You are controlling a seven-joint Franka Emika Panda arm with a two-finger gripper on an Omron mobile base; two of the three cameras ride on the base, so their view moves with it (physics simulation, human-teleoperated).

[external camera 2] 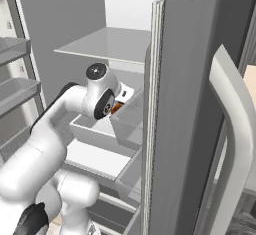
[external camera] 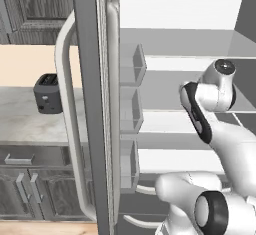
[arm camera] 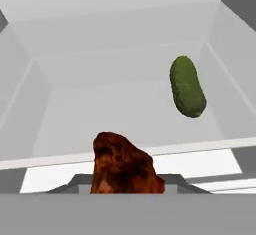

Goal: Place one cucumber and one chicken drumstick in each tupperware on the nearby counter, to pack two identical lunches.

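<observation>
Inside the fridge, the gripper [external camera 2: 120,104] appears clamped on a knobbly, glossy brown chicken drumstick [arm camera: 122,166], though its fingertips are hidden. Beyond it, a bumpy dark-green cucumber [arm camera: 187,86] lies in a pale grey bin [arm camera: 75,109]. The marbled counter [external camera: 25,121] bears a black toaster [external camera: 48,94]; packing looks barely begun.

Inside the fridge, a pale grey bin [arm camera: 45,109] carries one green cucumber [arm camera: 187,86] lying on its floor toward the right wall. Out left, the marbled counter [external camera: 22,121] bears a black toaster [external camera: 48,94].
</observation>
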